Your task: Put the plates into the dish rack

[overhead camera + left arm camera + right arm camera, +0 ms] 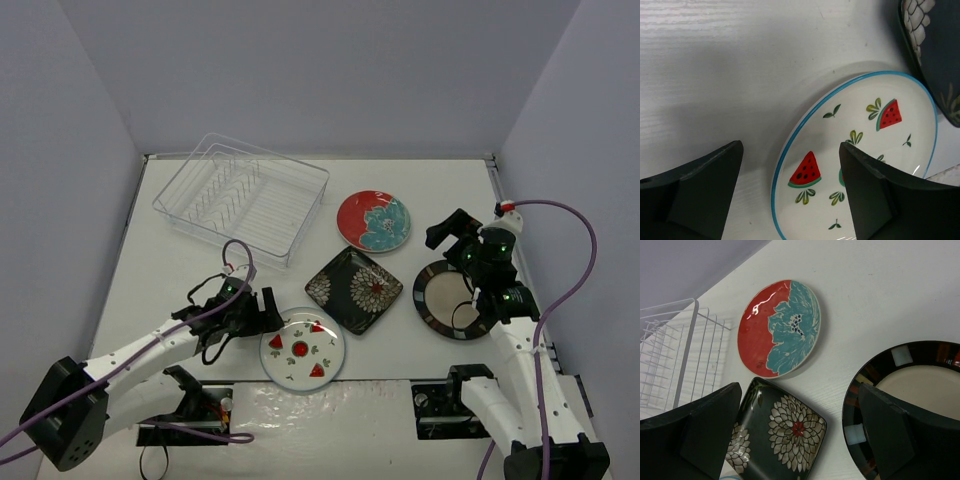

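1. Surface [160,265]: white, walled on three sides; carries every item below.

2. Dish rack [270,205]: white wire with upright prongs, at the far left of the surface and set at an angle. No plate in it. It is well apart from both hands; one corner shows at the left edge of the right wrist view [685,340].

3. Black square plate [354,289]: floral, lying flat at the centre between the two hands, its near corner just beside the white plate.

4. Dark-rimmed plate [426,300]: round with a beige centre, flat at the right, partly hidden by the right arm.

5. White plate [302,346]: round, blue edge, watermelon marks, flat near the front edge, just right of the left hand.

6. Red plate [374,221]: round with a teal flower, flat, beyond the black square plate and nearest the rack.

7. Right hand [450,230]: spread fully wide and holding nothing. It is poised at the far left edge of the dark-rimmed plate [900,390], well above it and not touching it.

8. Left hand [262,312]: well open and holding nothing. In its wrist view [790,145] it straddles the white plate's left rim [790,142], one finger over the plate and the other over bare surface; contact cannot be told.
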Robot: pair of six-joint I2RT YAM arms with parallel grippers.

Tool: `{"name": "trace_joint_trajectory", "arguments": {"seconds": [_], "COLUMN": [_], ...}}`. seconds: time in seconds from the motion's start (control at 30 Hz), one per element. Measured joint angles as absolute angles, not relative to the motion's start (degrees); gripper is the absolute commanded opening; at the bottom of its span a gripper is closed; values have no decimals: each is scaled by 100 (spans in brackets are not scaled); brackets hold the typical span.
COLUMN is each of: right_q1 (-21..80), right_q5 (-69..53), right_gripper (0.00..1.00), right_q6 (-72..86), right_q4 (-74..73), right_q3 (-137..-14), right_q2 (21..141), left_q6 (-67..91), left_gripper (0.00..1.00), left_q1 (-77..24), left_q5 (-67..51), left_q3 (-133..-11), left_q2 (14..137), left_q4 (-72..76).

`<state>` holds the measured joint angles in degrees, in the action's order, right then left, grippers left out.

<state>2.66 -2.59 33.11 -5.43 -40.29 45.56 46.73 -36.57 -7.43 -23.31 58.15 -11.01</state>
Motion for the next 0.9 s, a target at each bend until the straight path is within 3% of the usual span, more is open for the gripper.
{"name": "trace_joint_trajectory", "arguments": {"seconds": [0.27,0.47,0.57,0.77,0.9], "right_q1": [266,266,266,266,263], "right_q5": [-261,-222,-186,-247,-1124], "right_gripper": [100,100,100,100,100], "right_q6": [3345,3367,3367,3365,3263], "right_q4": [-704,-953,-1037,-1140,-894], "right_q3": [-4029,-4029,-4029,-4029,-3902], "right_q2": [4554,4517,4481,4416,4360], "left_q6": [4556,4555,4644,4700,4576], "left_gripper": [45,10,0,0,0], "left_q1": [-3874,-4020,-4034,-4058,-4083], "left_q5": [-917,-896,-923,-842,-722], "left_q3": [-2118,-1973,-1970,-2096,-2102], "left_q2": [5664,5260,5256,5225,4526], "left_q4": [-979,-1634,-1702,-1996,-2516]}}
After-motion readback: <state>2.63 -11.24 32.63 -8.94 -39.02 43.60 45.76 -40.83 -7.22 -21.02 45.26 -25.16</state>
